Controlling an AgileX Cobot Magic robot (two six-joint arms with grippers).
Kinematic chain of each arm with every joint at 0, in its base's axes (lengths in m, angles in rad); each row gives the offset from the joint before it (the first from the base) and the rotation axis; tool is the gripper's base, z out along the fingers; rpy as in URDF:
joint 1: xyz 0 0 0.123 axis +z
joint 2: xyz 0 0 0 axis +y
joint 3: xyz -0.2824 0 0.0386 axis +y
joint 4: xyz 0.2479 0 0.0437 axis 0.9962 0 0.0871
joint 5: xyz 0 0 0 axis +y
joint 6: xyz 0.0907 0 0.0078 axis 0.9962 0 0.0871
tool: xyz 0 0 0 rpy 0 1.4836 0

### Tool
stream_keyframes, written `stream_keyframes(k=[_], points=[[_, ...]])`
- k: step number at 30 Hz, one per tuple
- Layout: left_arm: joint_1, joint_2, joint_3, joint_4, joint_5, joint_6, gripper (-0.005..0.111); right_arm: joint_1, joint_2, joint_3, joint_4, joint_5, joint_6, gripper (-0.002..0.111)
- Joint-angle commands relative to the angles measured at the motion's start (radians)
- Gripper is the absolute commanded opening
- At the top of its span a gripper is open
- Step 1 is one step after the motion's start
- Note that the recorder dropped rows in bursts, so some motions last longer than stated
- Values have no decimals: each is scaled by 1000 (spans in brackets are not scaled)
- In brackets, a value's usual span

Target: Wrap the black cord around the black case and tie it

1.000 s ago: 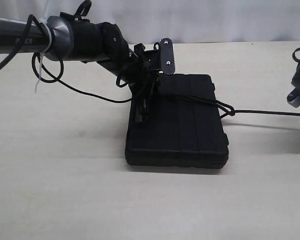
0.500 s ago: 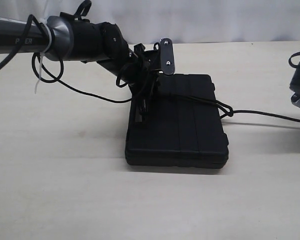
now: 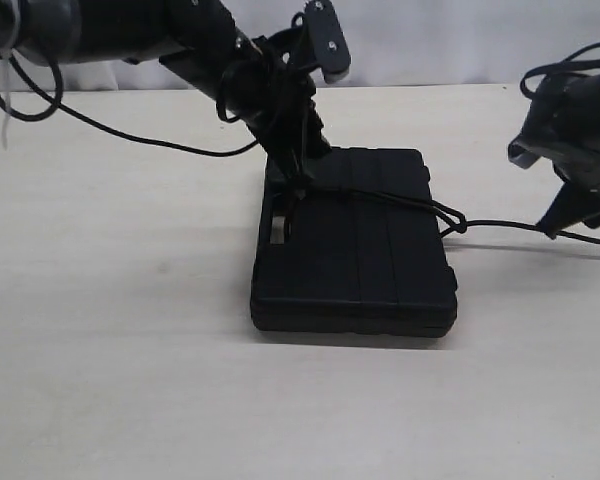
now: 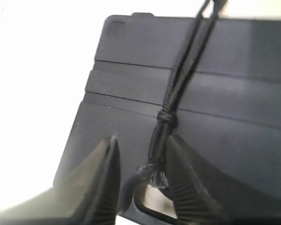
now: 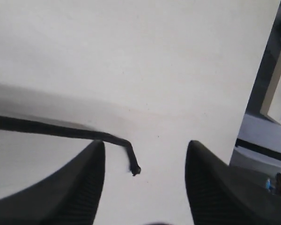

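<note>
**Two grippers spread, one loose cord tail between the right pair**

In the exterior view, we found the black case (image 3: 355, 245) lying flat on the table (image 3: 130, 350). The black cord (image 3: 390, 200) crossed its lid from the left gripper (image 3: 292, 192), at the handle end, to a knot (image 3: 456, 222) at the opposite edge. From there the cord's long axis ran on across the table toward the right gripper (image 3: 572, 212), plainly the nearer arm to that tail. Black on black, we could not make out the left fingertips, nor whether the cord passed beneath the case.

In the left wrist view, the left gripper (image 4: 140, 147) stood partly spread above the lid. The doubled strand and its frayed end (image 4: 152, 176) lay in the gap, close against one finger (image 4: 187, 183). We could not tell whether they touched, and the jaws did not look pressed onto the cord.

In the right wrist view, the right gripper (image 5: 146, 146) was spread wide over bare table. The cord's free end (image 5: 133, 169) lay between its fingers, nearer one finger (image 5: 79, 183) and pinched by neither. The case itself was out of this frame.
</note>
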Motion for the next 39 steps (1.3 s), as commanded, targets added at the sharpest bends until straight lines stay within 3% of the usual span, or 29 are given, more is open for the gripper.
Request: stream_keyframes(k=[1,5,10,13,24,31,39], points=[[32,-34,17,-8,40,-181,20,52,-111,-4,92,-53,-31,31],[73,-48,109,-21,40,-201,0,63,-229,-4,271,-170,-132,4],[102,-147,283,-176,-87,-209,0,63,-377,2,609,-306,-272,4],[100,-262,376,-242,-182,-209,0,63,-445,25,876,-389,-484,4],[100,-789,715,-296,-373,-198,0,63,-682,50,1439,-419,-885,4],[100,-1135,873,-303,-424,-200,0,63,-829,61,1583,-366,-1000,4],[100,-1481,933,-327,-423,-200,0,63,-1067,224,1732,-539,-1101,4]])
